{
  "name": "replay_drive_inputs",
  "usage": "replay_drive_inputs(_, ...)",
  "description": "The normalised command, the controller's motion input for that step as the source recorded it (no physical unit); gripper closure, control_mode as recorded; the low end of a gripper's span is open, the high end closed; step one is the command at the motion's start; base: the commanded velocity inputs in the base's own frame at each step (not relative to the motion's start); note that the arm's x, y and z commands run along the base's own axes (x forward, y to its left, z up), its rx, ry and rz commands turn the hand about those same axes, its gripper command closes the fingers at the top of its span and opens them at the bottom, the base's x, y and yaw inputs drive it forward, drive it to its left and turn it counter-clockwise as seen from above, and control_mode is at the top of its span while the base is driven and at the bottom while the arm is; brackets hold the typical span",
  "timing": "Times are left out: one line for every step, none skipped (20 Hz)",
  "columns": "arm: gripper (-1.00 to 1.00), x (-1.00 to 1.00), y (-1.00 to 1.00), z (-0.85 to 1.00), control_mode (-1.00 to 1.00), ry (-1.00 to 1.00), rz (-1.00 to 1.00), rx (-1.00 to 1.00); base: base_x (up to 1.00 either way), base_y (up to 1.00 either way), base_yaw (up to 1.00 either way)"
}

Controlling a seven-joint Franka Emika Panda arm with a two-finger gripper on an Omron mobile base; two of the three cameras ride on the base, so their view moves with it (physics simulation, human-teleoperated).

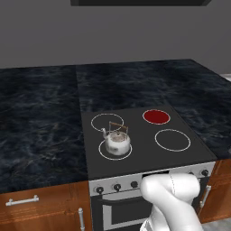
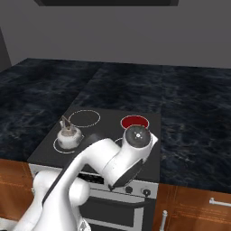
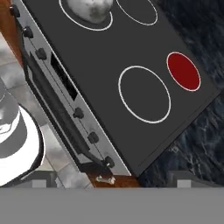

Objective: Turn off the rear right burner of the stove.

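The stove has a black glass top and a silver front panel. Its rear right burner glows as a bright red disc; in the right base view my arm's joint covers its near edge. In front of it lies a larger white-ringed zone. Three dark knobs sit at the right end of the front panel, the last one closest to my hand. My gripper hovers open above the stove's front right corner, with nothing between its fingertips.
A silver kettle stands on the front left zone. Dark marble counter flanks the stove on both sides. Brown wooden cabinets sit below. My white arm covers part of the front panel.
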Motion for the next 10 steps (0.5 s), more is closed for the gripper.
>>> replay_drive_inputs(-1.0, 0.0, -0.07, -0.48, -1.0, -0.31, 0.24, -0.16, 0.0, 0.0, 0.0)
replay_drive_inputs(-1.0, 0.0, -0.01, -0.51, -1.0, -0.35, 0.25, -0.19, 0.0, 0.0, 0.0)
replay_drive_inputs(-1.0, -0.06, 0.0, -0.53, -1.0, -0.37, 0.25, -0.19, 0.0, 0.0, 0.0)
replay_drive_inputs(-1.0, -0.12, 0.0, -0.51, -1.0, -0.39, 0.25, -0.19, 0.0, 0.0, 0.0)
replay_drive_inputs(-1.0, -0.18, 0.0, -0.49, -1.0, -0.41, 0.25, -0.2, 0.0, 0.0, 0.0)
replay_drive_inputs(-1.0, -0.19, 0.0, -0.49, -1.0, -0.4, 0.25, -0.19, 0.0, 0.0, 0.0)
replay_drive_inputs(-1.0, -0.08, 0.0, -0.49, -1.0, -0.31, 0.23, -0.17, 0.0, 0.0, 0.0)
replay_drive_inputs(-1.0, -0.04, 0.0, -0.47, -1.0, -0.28, 0.22, -0.17, 0.0, 0.0, 0.0)
replay_drive_inputs(-1.0, -0.05, 0.01, -0.42, -1.0, -0.28, 0.22, -0.18, 0.0, 0.0, 0.0)
replay_drive_inputs(-1.0, -0.15, 0.01, -0.43, -1.0, -0.3, 0.22, -0.18, 0.0, 0.0, 0.0)
